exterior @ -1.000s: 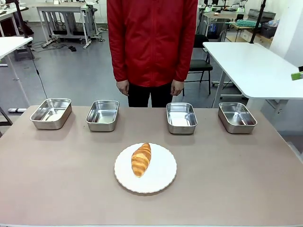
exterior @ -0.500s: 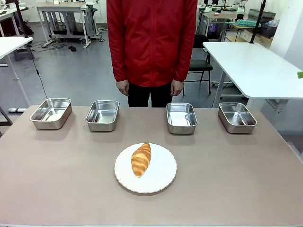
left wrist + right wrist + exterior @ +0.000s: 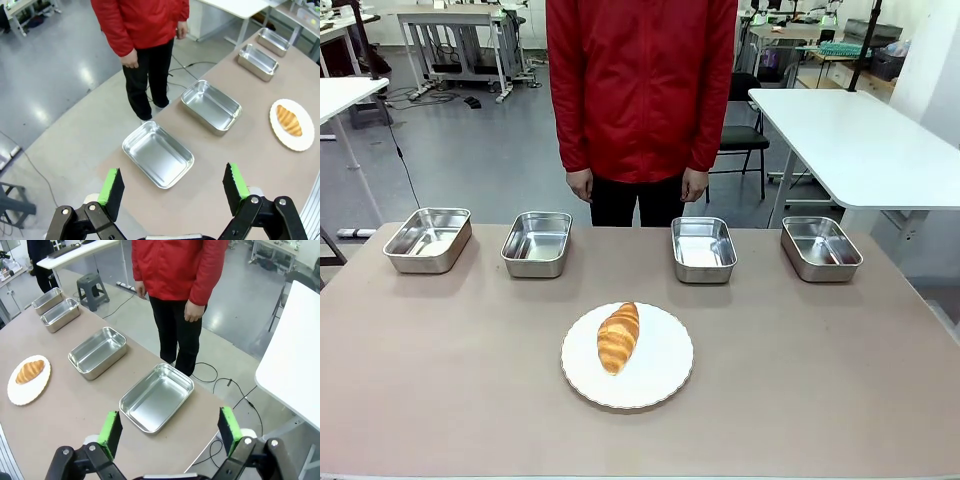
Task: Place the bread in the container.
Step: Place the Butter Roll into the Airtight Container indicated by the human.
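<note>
The bread (image 3: pixel 618 337) lies on a round white plate (image 3: pixel 665 378) near the middle of the brown table (image 3: pixel 440 390), its long axis pointing roughly toward the far side and its golden crust crossed by darker ridges. It sits slightly left of the plate's centre, touching nothing but the plate, and is in none of the pans. Beyond the plate, four shiny steel pans stand in a row along the far edge. The leftmost container (image 3: pixel 428 240) and the second container (image 3: pixel 537 243) form a pair on the left. The third container (image 3: pixel 703 249) and the rightmost container (image 3: pixel 820 248) form a pair on the right, with a wider gap between the two pairs. All four are upright with nothing inside them, and each stands well apart from the plate. Behind the gap stands a person in a red jacket (image 3: pixel 640 90), arms hanging down, with one hand (image 3: pixel 580 184) and the other hand (image 3: pixel 694 184) held just above the table's far edge and holding nothing. In the left wrist view, the left gripper (image 3: pixel 173 181) hangs high, short of the leftmost container, its green pads spread wide with nothing between them. In the right wrist view, the right gripper (image 3: pixel 169 429) hangs high, short of the rightmost container, its jaws likewise spread wide and holding nothing.
</note>
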`<move>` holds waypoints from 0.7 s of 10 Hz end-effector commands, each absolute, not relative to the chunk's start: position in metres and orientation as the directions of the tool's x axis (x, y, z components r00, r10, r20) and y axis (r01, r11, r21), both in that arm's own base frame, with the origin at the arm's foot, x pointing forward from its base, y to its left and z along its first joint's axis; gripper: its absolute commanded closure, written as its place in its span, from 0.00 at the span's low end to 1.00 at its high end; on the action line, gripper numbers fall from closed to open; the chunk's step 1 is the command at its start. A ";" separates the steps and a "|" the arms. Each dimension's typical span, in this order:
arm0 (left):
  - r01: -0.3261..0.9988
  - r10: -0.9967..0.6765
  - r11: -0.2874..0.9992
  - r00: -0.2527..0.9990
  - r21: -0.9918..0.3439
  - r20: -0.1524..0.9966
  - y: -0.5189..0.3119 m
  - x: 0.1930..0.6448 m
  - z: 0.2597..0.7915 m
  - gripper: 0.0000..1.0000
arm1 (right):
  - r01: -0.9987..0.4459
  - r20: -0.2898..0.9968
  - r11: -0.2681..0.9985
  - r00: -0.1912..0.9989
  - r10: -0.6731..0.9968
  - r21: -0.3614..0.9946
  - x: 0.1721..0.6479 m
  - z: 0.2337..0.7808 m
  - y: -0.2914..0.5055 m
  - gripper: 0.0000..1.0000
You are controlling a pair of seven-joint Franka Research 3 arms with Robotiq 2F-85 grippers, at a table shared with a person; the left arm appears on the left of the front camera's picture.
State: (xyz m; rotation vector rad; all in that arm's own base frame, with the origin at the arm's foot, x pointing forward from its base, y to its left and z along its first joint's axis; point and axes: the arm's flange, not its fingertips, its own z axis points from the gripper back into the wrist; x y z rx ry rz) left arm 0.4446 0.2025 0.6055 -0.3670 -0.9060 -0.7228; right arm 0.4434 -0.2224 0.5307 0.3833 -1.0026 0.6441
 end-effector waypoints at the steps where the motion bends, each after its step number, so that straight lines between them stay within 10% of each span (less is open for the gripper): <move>1: 0.679 -0.382 0.734 0.405 0.007 0.830 0.194 0.434 0.603 0.00 | -0.661 0.882 0.751 0.347 0.318 -0.011 0.438 0.537 -0.215 0.00; 7: 0.680 -0.383 0.733 0.421 -0.006 0.822 0.193 0.433 0.603 0.00 | -0.646 0.877 0.764 0.365 0.314 -0.005 0.435 0.541 -0.211 0.00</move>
